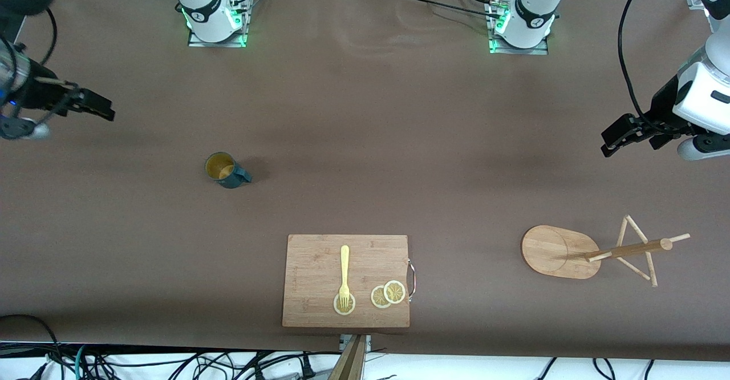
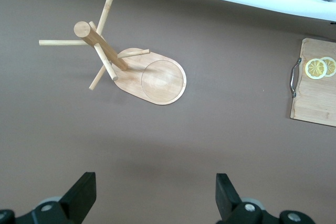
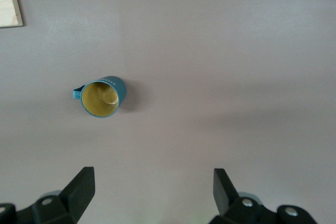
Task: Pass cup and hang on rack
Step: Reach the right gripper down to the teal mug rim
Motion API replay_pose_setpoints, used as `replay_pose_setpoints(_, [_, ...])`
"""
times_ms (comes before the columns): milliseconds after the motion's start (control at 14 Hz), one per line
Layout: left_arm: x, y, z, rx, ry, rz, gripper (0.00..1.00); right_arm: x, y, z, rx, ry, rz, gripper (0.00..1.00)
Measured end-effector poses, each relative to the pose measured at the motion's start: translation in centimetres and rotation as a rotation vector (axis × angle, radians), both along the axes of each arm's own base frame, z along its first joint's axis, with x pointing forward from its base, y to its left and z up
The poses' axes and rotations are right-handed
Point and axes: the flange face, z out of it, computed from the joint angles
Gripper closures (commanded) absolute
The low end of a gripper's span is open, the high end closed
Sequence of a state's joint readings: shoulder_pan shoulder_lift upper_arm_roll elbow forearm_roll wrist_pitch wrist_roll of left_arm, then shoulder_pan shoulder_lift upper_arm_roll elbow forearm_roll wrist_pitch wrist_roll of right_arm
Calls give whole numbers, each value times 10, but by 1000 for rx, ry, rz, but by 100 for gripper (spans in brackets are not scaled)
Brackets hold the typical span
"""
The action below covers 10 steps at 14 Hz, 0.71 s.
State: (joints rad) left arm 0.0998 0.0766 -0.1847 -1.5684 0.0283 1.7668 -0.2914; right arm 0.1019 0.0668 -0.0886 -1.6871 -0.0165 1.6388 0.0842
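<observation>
Standing upright: cup (image 1: 226, 170) (on table) | rack (image 1: 576, 250) upright | left gripper (image 2: 155, 195), right gripper (image 3: 152, 192) hover, fingers apart

The cup (image 1: 226, 170) is a small dark teal mug with a yellowish-tan inside, standing upright on the table, mouth up, its little handle turned toward the rack (image 1: 593, 251). The rack, a light wooden mug tree, stands upright on a flat oval base with thin pegs angling off its pole, well apart from the cup, toward the left arm's end and nearer the front camera.
</observation>
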Motion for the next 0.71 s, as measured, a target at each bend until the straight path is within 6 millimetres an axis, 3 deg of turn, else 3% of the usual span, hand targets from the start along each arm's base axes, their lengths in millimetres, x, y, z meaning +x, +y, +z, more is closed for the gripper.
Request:
replay_pose_setpoints(285, [0,0,0,0,-1,0,0,20,45,-88,-15,9,20,0])
replay_pose_setpoints(498, [0,0,0,0,-1,0,0,3,56,-170,-14,-51,-50,0])
replay_pose_setpoints(712, [0,0,0,0,-1,0,0,-23,65,-223,-7,-99,-102,0])
